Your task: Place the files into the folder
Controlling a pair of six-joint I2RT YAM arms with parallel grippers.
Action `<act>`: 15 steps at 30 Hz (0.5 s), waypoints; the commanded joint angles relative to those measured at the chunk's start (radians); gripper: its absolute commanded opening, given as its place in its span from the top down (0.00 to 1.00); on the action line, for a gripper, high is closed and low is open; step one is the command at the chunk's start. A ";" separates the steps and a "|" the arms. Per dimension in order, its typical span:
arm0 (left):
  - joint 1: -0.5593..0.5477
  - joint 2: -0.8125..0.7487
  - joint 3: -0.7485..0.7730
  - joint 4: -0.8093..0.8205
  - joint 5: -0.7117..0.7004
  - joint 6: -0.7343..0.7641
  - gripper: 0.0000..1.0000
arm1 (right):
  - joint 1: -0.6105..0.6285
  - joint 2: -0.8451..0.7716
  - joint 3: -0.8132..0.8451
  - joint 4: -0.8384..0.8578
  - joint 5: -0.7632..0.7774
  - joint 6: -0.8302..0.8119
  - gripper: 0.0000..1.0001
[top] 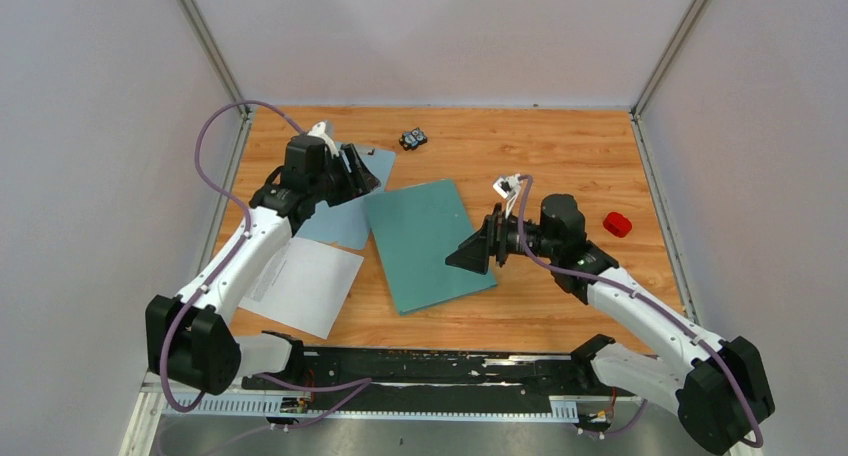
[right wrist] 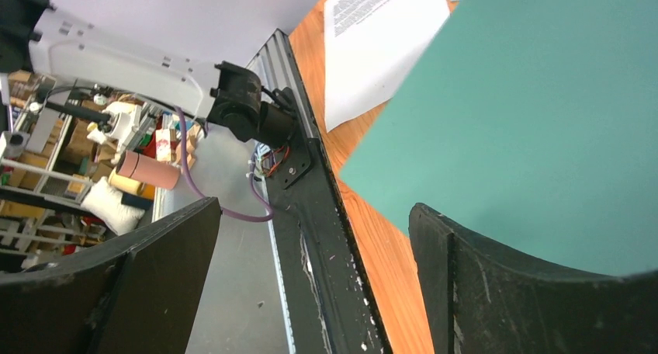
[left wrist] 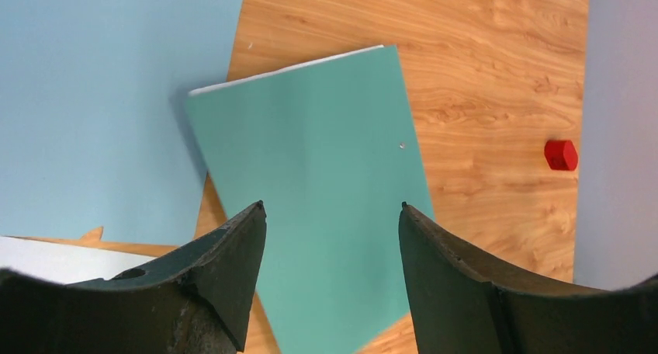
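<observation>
The wooden tabletop (top: 560, 146) carries everything. The teal folder (top: 428, 246) lies closed and flat on it, spread under the right hand (top: 475, 251) and ahead of and below the left hand (left wrist: 332, 214). It looks like thin card: light and stiff enough to slide as one piece, but likely to bow if lifted by a single corner. With no gap showing under it, the best hold is probably a free cover edge, caught by one fingertip and peeled up while the other hand pins the hinge side. A thin white edge (left wrist: 287, 68) peeks out along the folder's far side. It may be a sheet already inside, though the view is too slight to be sure. One printed sheet (top: 300, 286) lies loose behind the left hand, partly under that arm. It is very light, floppy, easily creased and hard to pinch off a flat surface, so it should be dragged to an overhang or taken by a curled corner. The pale blue clipboard (top: 345, 216) sits directly beneath the left hand. Both hands are released, their jaws spread wide with nothing between them. A small red piece (top: 617, 224) sits well off beyond the right hand.
</observation>
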 commanded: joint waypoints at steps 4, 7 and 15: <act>-0.003 0.025 -0.088 -0.028 0.052 0.068 0.29 | 0.004 0.093 0.168 -0.254 0.220 -0.067 0.11; -0.006 0.069 -0.168 0.032 0.066 0.054 0.29 | 0.003 0.132 0.174 -0.254 0.255 -0.079 0.12; -0.089 0.219 -0.257 0.194 0.057 0.020 0.31 | -0.004 0.210 0.257 -0.412 0.564 -0.136 0.13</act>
